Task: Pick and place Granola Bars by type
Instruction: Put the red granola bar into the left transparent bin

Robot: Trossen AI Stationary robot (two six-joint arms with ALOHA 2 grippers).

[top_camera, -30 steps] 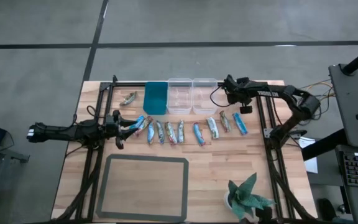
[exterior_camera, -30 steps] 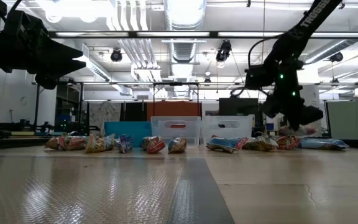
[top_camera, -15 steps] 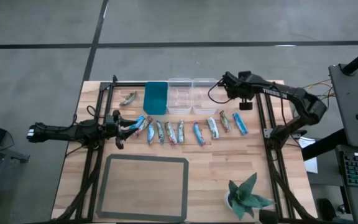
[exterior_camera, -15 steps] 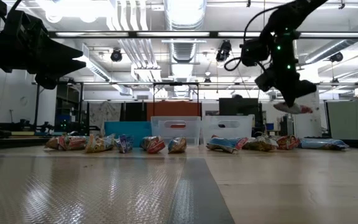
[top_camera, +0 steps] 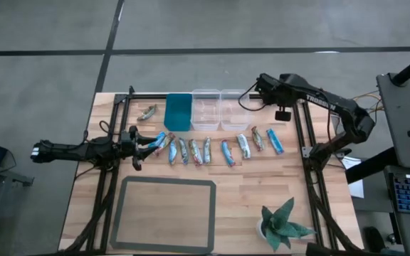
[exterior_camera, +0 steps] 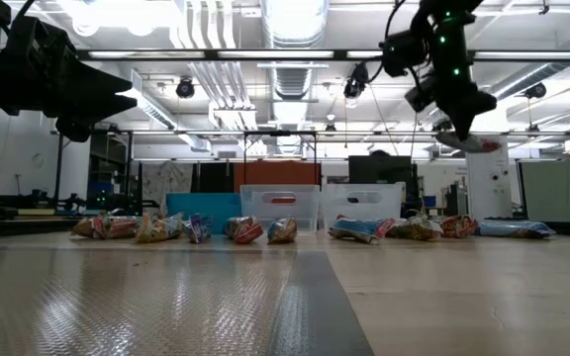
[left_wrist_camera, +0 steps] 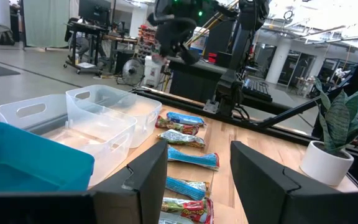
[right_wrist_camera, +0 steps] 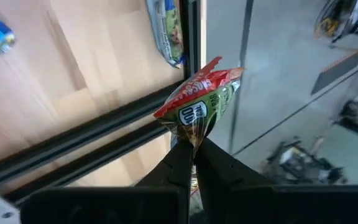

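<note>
Here right tool pinches a crinkly red-and-green wrapped granola bar by its end, beside the clear bins; left tool spread, empty.

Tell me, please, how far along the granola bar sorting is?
Barely begun: the two clear bins look empty. In hand: the right gripper holds a red-and-green granola bar high near them. Left: a row of bars on the table and one beside the teal bin.

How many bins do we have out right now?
3, side by side at the table's far edge: teal bin, middle clear bin, end clear bin. None looks hidden.
</note>
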